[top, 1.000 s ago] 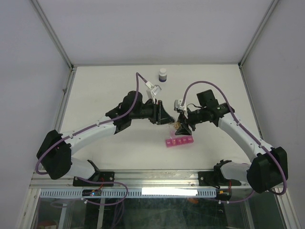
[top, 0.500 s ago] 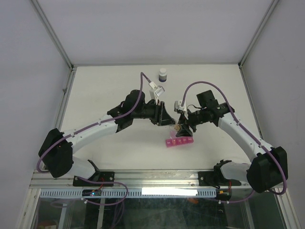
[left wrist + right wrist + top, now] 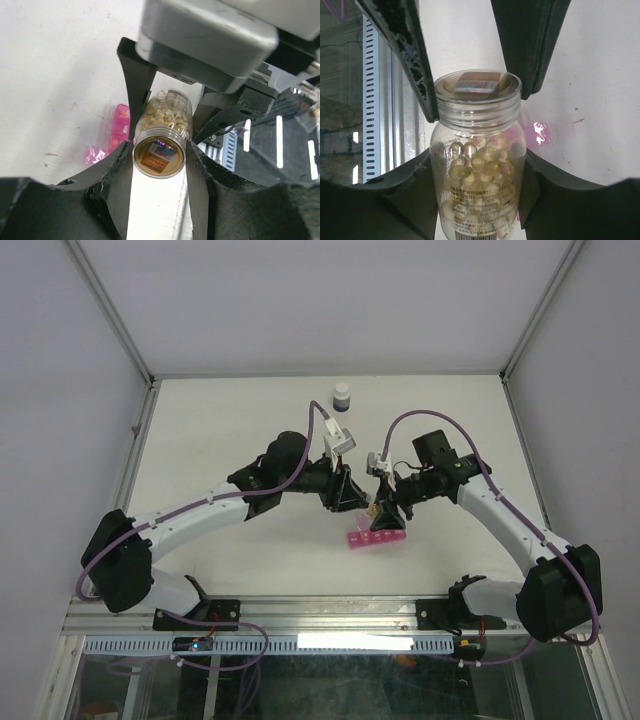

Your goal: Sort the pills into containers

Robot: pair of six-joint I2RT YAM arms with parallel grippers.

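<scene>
The pills [image 3: 164, 114] are seen as pale yellow-brown oval capsules packed inside 1 small clear bottle [image 3: 476, 107]. The bottle is held in the air over the middle of the table [image 3: 220, 430], toward its near edge. Its body is grasped by the right gripper [image 3: 477, 170], and its threaded neck end is clenched by the left gripper [image 3: 159, 152]. The pink translucent organiser [image 3: 377, 537] is laid on the table just beneath.

Yellow-tan pills [image 3: 480, 160] fill a clear bottle [image 3: 477, 112]. The pill organiser [image 3: 376, 537] is translucent pink, the desk [image 3: 220, 430] white, and the far bottle [image 3: 342, 405] dark with a white cap [image 3: 342, 389].
</scene>
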